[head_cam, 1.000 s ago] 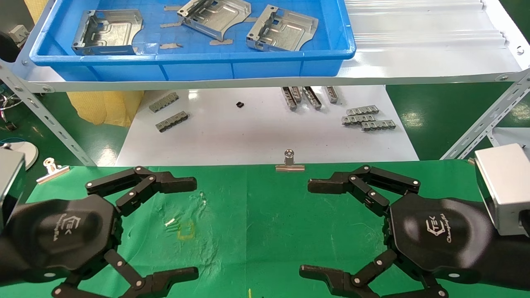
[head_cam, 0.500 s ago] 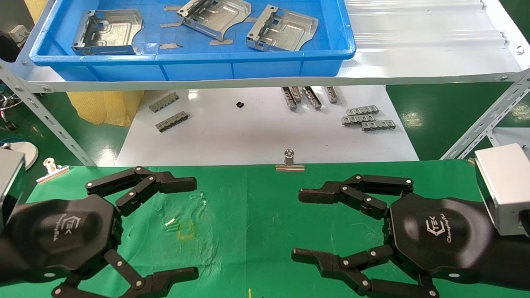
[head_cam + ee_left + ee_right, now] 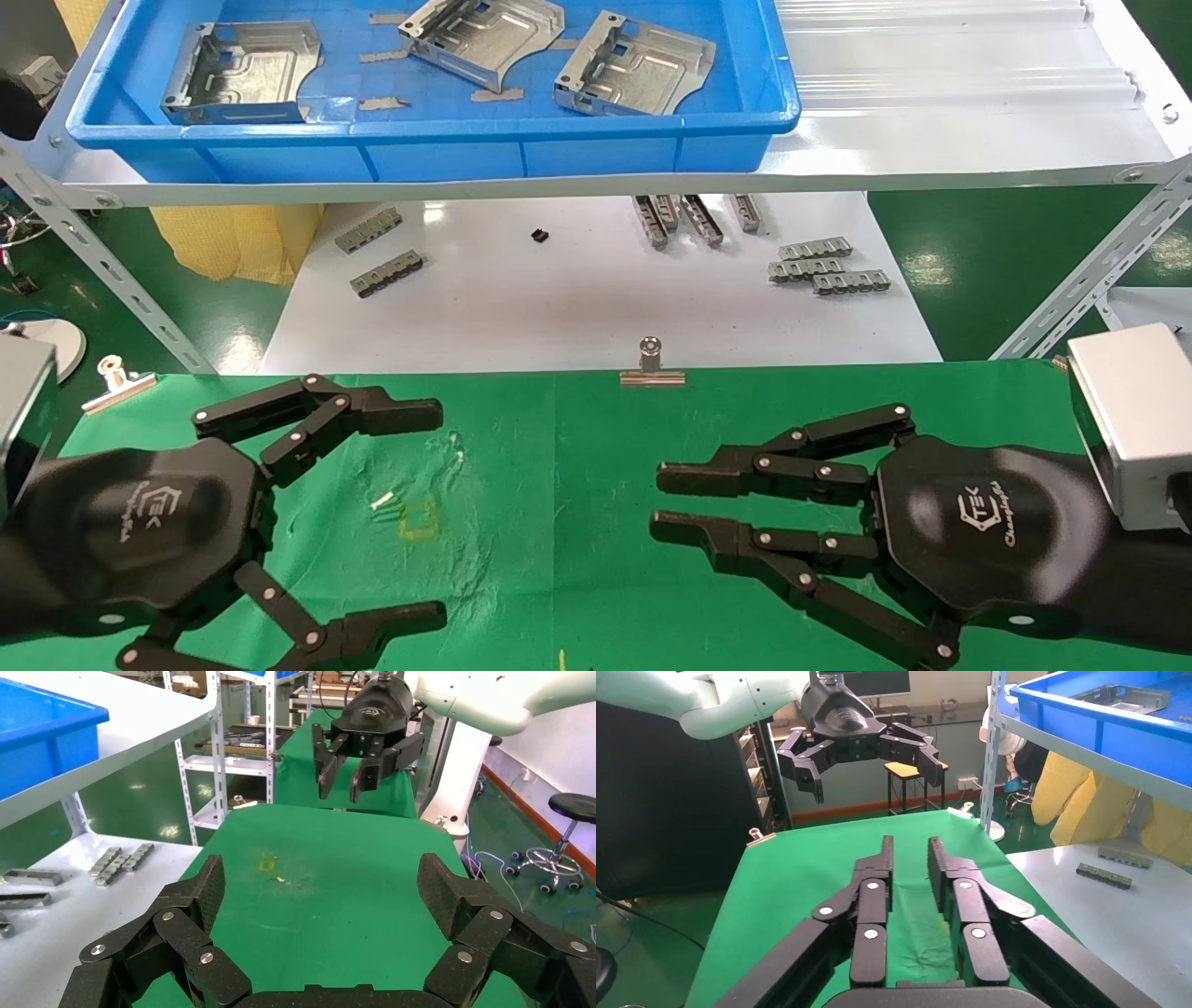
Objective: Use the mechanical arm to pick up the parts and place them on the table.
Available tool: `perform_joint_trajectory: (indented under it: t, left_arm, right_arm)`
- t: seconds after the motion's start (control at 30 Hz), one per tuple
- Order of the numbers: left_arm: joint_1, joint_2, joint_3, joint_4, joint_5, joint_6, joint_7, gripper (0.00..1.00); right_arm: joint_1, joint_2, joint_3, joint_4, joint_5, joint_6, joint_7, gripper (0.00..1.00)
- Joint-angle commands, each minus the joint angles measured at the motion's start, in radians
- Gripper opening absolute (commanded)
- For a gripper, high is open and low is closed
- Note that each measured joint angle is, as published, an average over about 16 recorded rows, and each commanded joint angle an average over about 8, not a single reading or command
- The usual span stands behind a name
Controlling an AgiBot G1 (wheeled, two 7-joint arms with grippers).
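While three parts (image 3: 244,73) (image 3: 484,37) (image 3: 633,65) lie untouched in the blue tray (image 3: 559,154) on the white metal shelf (image 3: 931,140), nothing rests on the green desk (image 3: 577,559), so the task looks to be at its very start, with no pick yet made. The right pincer (image 3: 656,503) hangs well above the desk on the robot's right, its black linkage fingers drawn nearly together with only a narrow gap between the tips, and it holds nothing. The left pincer (image 3: 440,513) hovers over the desk's left side, spread wide and also empty. The next move, as I judge it, calls for an arm to rise to the tray, open over a plate and close across a folded edge tab or raised rim, since the flat faces offer little to bite. The parts are silver-grey stamped sheet metal, roughly square, with embossed channels, upturned tabs and one curved cut-out; they look thin, stiff and slick. The desk's cloth is bright green, creased and scuffed near a faint yellow mark (image 3: 417,517), and a silver binder clip (image 3: 652,365) holds its far edge. Small grey comb-like strips (image 3: 824,266) lie on the glossy white board (image 3: 577,298) below the shelf.
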Motion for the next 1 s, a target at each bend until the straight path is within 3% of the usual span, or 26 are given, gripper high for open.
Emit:
perform_joint_trajectory:
  t: [0.03, 0.27, 0.43, 0.63, 0.83, 0.87, 1.0]
  left_arm:
    - [0.0, 0.0, 0.0, 0.0, 0.0, 0.0, 0.0, 1.0]
    - [-0.04, 0.014, 0.003, 0.013, 0.023, -0.018, 0.002, 1.0]
    - [-0.198, 0.057, 0.02, 0.096, 0.092, -0.031, -0.001, 1.0]
    - [-0.476, 0.186, 0.084, 0.371, 0.238, -0.05, 0.028, 1.0]
    - [-0.698, 0.355, 0.145, 0.705, 0.404, -0.22, 0.107, 1.0]
    - [-0.727, 0.384, 0.154, 0.755, 0.428, -0.26, 0.12, 1.0]
    - [-0.826, 0.501, 0.189, 0.94, 0.509, -0.416, 0.166, 1.0]
  right_arm:
    - [0.0, 0.0, 0.0, 0.0, 0.0, 0.0, 0.0, 0.0]
    - [0.0, 0.0, 0.0, 0.0, 0.0, 0.0, 0.0, 0.0]
    - [0.0, 0.0, -0.001, -0.001, 0.0, 0.0, 0.0, 0.0]
    - [0.001, 0.0, -0.001, -0.001, 0.0, 0.0, -0.001, 0.0]
    - [0.001, 0.0, -0.001, -0.001, 0.001, 0.0, -0.001, 0.01]
    - [0.001, 0.0, -0.001, -0.001, 0.001, 0.0, -0.001, 0.1]
    - [0.001, 0.0, -0.002, -0.001, 0.001, 0.0, -0.001, 0.6]
